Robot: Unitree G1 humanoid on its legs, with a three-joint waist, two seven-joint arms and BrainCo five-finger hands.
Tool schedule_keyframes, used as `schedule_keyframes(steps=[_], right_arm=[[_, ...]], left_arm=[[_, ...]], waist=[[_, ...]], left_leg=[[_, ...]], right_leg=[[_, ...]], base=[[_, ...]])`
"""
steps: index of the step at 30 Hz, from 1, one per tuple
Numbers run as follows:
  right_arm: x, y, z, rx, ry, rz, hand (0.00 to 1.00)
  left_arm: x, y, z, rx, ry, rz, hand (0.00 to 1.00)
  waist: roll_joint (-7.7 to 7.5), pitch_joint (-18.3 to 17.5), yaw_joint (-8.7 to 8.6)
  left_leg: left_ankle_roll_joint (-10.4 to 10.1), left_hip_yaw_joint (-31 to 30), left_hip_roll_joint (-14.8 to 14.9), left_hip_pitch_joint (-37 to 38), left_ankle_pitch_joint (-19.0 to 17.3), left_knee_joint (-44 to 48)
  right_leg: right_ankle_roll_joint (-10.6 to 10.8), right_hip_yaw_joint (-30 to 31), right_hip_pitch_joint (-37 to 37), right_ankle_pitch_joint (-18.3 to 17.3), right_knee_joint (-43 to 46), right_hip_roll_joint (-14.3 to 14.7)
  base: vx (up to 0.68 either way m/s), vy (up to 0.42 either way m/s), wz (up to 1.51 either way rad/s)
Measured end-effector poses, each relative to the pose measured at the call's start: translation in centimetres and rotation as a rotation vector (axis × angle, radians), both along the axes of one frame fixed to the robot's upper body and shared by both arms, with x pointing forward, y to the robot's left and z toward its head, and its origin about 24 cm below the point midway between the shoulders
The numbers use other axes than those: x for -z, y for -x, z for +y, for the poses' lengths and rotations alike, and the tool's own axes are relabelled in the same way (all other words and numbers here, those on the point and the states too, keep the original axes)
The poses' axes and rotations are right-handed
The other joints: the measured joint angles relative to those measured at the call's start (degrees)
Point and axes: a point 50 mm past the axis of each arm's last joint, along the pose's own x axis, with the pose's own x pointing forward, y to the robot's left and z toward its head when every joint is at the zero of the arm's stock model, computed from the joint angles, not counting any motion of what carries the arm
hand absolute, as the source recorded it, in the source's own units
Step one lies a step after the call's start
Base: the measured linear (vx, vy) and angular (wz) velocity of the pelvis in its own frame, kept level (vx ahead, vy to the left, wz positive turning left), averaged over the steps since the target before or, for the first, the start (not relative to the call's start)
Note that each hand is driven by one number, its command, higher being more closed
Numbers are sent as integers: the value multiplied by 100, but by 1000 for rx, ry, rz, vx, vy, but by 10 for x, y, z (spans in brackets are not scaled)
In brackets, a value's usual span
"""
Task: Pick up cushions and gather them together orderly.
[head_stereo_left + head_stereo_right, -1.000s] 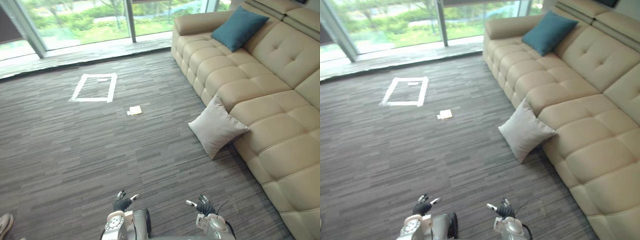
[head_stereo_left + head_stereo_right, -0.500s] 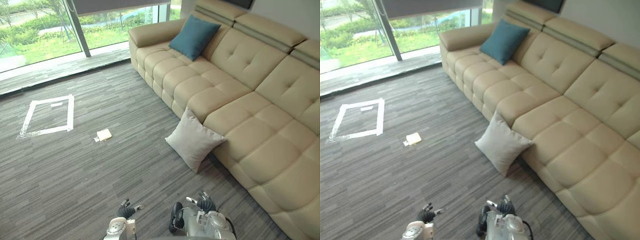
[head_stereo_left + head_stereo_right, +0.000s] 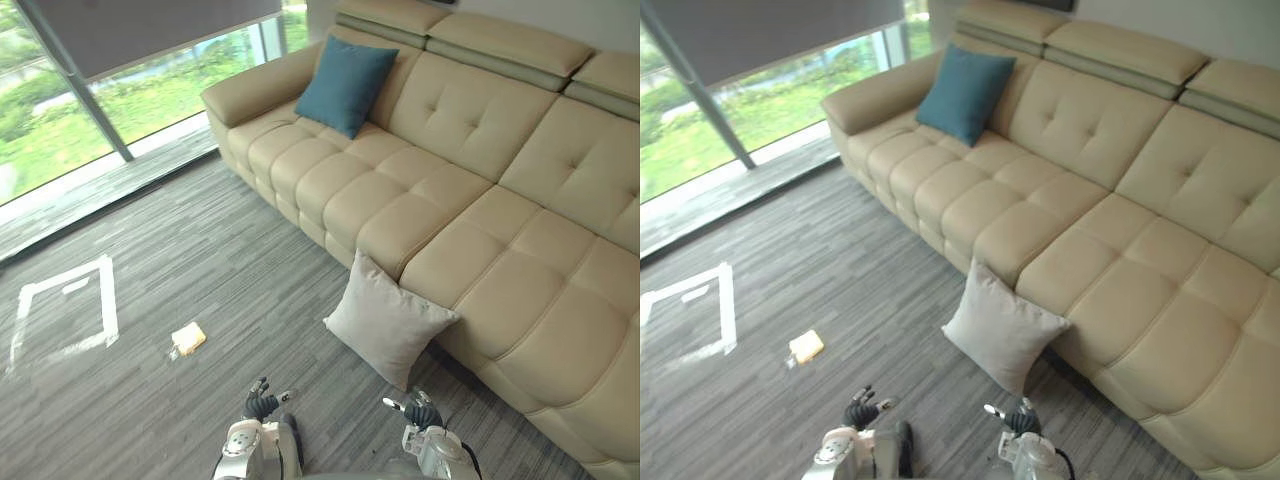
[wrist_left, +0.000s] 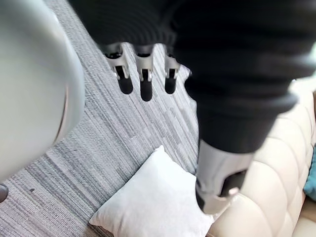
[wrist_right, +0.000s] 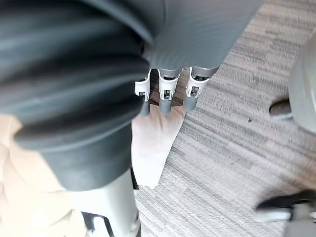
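- the grey cushion (image 3: 390, 322) is leaning on the carpet (image 3: 150, 400) against the sofa (image 3: 480, 200) front.
- the teal cushion (image 3: 346, 70) is sitting on the sofa, well apart.
- the left hand (image 3: 262, 403) and right hand (image 3: 420, 411) are hanging slack-fingered, holding nothing.

Grey cushion (image 3: 388, 318) on carpet (image 3: 200, 262), leaning on tan sofa (image 3: 520, 290). Blue cushion (image 3: 345, 72) on sofa, far end. Left hand (image 3: 262, 403), right hand (image 3: 421, 411) empty.

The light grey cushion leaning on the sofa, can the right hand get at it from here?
Probably yes, with a short reach or step: the right hand hangs open just short of the light grey cushion, with bare carpet between them and nothing blocking.
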Motion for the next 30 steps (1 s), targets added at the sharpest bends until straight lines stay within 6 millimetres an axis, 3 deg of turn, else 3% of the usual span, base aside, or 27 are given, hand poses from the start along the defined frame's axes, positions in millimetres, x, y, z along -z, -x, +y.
schedule_keyframes(steps=[2,3,5,7,11,12,13,14,15,17,19,20,21,23,25,27,29,30], right_arm=[[1,3,5,0,-11,7,0],[0,2,5,-9,-8,2,0],[-1,0,5,-16,-5,-6,0],[-1,0,9,-43,-7,-6,0],[-1,-2,10,-65,9,-10,0],[-1,-3,10,-68,8,-8,0],[0,-2,11,-70,6,2,0],[1,-2,10,-71,8,5,0],[-1,-7,2,-70,29,-2,0],[-1,-8,-5,-49,39,-4,0],[0,-4,-8,-24,38,4,0],[0,-2,-9,-22,41,6,0],[0,0,-12,-21,46,9,0],[0,0,-12,-19,46,9,0],[0,-1,-12,-5,39,6,0],[0,-1,-14,16,33,3,0],[0,-1,-15,18,40,4,0],[1,1,-12,17,31,15,0]], left_arm=[[0,0,2,7,-7,5,0],[2,1,0,27,-8,16,0],[3,3,-1,48,-11,30,0],[6,9,2,44,-17,47,0],[6,10,5,43,-26,54,0],[8,13,7,43,-28,66,0],[9,14,9,51,-35,77,0],[9,14,8,57,-36,84,0],[10,13,3,63,-22,89,0],[11,14,-4,79,-13,95,0],[10,11,-7,83,-9,83,0],[8,9,-8,78,-5,66,0],[6,5,-10,71,1,46,0],[5,7,-9,59,3,34,0],[4,6,-8,49,6,28,0],[4,6,-8,48,6,27,0],[4,7,-10,44,10,30,0],[4,6,-8,31,10,27,0]], waist=[[-80,-26,38],[-87,-20,20],[-31,29,-32],[-34,28,-18],[-34,20,-50],[-38,18,-59],[-110,-5,-77],[-161,-18,-100],[75,26,-139],[179,29,-198],[157,36,-196],[149,45,-199],[152,66,-166],[235,59,-122],[218,63,-111],[217,59,-99],[261,37,-61],[209,43,-3]], left_leg=[[130,317,0,152,-195,106],[272,480,-13,382,-284,50],[318,584,-11,774,-430,-181],[359,891,-32,1425,-456,-615],[278,1148,1,1863,-479,-1072],[201,1263,8,1928,-477,-1138],[146,1271,-86,1967,-470,-1173],[97,1244,-140,1971,-484,-1177],[-23,1233,24,2012,-482,-1169],[-34,1170,89,2037,-477,-1030],[-57,957,270,1717,-488,-21],[-172,832,435,1388,-447,859],[-451,627,680,931,-286,1954],[-480,461,905,596,-402,2627],[-275,480,892,489,-567,2042],[-228,269,744,478,-582,1086],[-129,-127,512,681,-226,-199],[-390,-189,391,796,-160,-275]], right_leg=[[202,156,-260,126,532,-106],[311,263,-597,385,1329,-177],[300,228,-1065,626,2334,-258],[282,-131,-1388,419,2884,-400],[249,-1179,-1643,417,1908,-489],[123,-1451,-1685,564,1309,-422],[-229,-1574,-1630,1082,636,-330],[-432,-1607,-1612,1071,496,-324],[-485,-1675,-1465,1111,373,-196],[-463,-1710,-1321,1034,238,-93],[-470,-1787,-1060,889,142,-70],[-471,-1804,-917,780,147,-41],[-515,-1791,-766,687,158,42],[-548,-1689,-597,607,160,152],[-500,-1443,-594,560,157,153],[-409,-1180,-629,533,176,144],[-260,-891,-759,493,328,166],[-172,-639,-839,450,448,117]], base=[[303,240,-84],[264,263,-72],[222,213,-54],[216,153,-53],[144,15,-35],[219,-85,-39],[230,-103,-33],[271,-146,-29],[200,-135,-15],[179,-146,-1],[149,-150,19],[101,-134,12],[112,-102,-5],[144,-36,-48],[94,21,-67],[142,127,-60],[164,214,-75],[143,209,-65]])
